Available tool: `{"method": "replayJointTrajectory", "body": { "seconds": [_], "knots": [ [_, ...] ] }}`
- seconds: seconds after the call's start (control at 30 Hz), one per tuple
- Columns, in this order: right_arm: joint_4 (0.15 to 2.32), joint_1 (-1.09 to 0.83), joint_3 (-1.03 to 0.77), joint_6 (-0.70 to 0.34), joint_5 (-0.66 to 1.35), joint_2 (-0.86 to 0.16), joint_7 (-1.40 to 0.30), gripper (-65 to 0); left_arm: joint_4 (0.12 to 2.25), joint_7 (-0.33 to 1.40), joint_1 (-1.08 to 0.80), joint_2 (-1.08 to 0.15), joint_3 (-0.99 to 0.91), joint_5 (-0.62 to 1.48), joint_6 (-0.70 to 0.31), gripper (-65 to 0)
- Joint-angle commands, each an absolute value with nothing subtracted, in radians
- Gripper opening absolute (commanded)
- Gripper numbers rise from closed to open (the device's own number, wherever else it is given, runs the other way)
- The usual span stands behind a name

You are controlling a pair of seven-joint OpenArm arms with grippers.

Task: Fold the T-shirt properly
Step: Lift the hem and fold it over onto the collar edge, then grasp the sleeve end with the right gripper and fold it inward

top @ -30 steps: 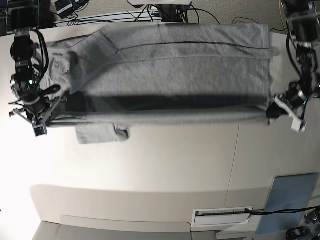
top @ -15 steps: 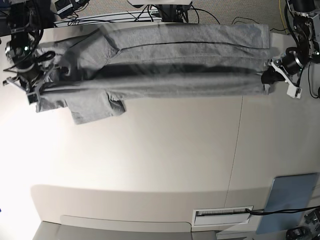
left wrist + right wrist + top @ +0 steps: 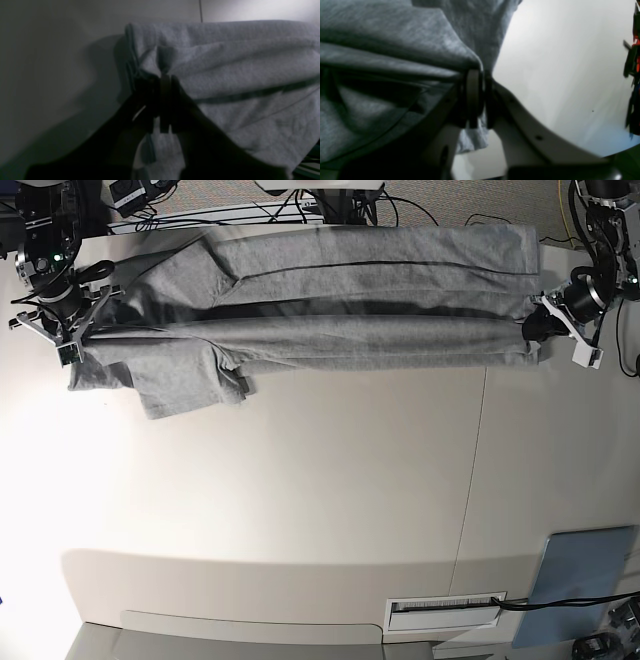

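The heather-grey T-shirt (image 3: 350, 300) lies stretched along the table's far edge, folded lengthwise, with a sleeve (image 3: 185, 385) hanging toward the near side at left. My left gripper (image 3: 540, 330), on the base view's right, is shut on the shirt's hem corner; in the left wrist view (image 3: 165, 82) its dark jaws pinch a fold of the cloth (image 3: 237, 65). My right gripper (image 3: 75, 340), on the base view's left, is shut on the shoulder end; in the right wrist view (image 3: 477, 75) grey cloth (image 3: 395, 50) drapes over the closed jaws.
A flat grey-blue panel (image 3: 580, 580) lies at the near right corner. A white slotted plate (image 3: 445, 612) sits by the table's near edge. Cables and equipment (image 3: 320, 200) lie beyond the far edge. A seam (image 3: 470, 480) runs across the tabletop.
Both grippers carried the held shirt edge from the near side toward the far edge, folding it over the rest. The cloth has dropped lower and the sleeve now lies flat.
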State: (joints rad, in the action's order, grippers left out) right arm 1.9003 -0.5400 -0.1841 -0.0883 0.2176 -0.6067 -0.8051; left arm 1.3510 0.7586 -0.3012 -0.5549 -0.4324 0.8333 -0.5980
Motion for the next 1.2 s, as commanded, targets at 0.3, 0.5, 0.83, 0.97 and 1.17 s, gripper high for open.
{"method": "replayJointTrajectory", "body": {
  "seconds": [0.3,0.5,0.83,0.97,1.17],
  "knots": [
    [1.916,-0.497,-0.199,-0.07,0.202,-0.629,-0.797,-48.9,1.362,0.808,-0.302,-0.588,-0.442,0.874,-0.679,-31.2],
    [1.916,-0.338,-0.198,-0.07,0.26,-0.628,-0.797,-48.9,1.362,0.802,-0.294,-0.588,-0.442,0.876,-0.679,-24.4],
    [1.603,0.026,-0.043,-0.142,0.352,-0.506,-0.923,-48.9,1.362,0.786,-0.294,-0.587,-0.442,0.86,-0.682,-24.4],
    [1.485,0.13,0.078,-0.142,0.352,-0.491,-0.977,-48.9,1.362,0.786,-0.294,-0.586,-0.442,0.857,-0.682,-24.4],
    [1.377,0.192,0.193,-0.141,0.352,-0.49,-1.049,-48.9,1.362,0.786,-0.294,-0.585,-0.442,0.83,-0.678,-24.4]
  ]
}}
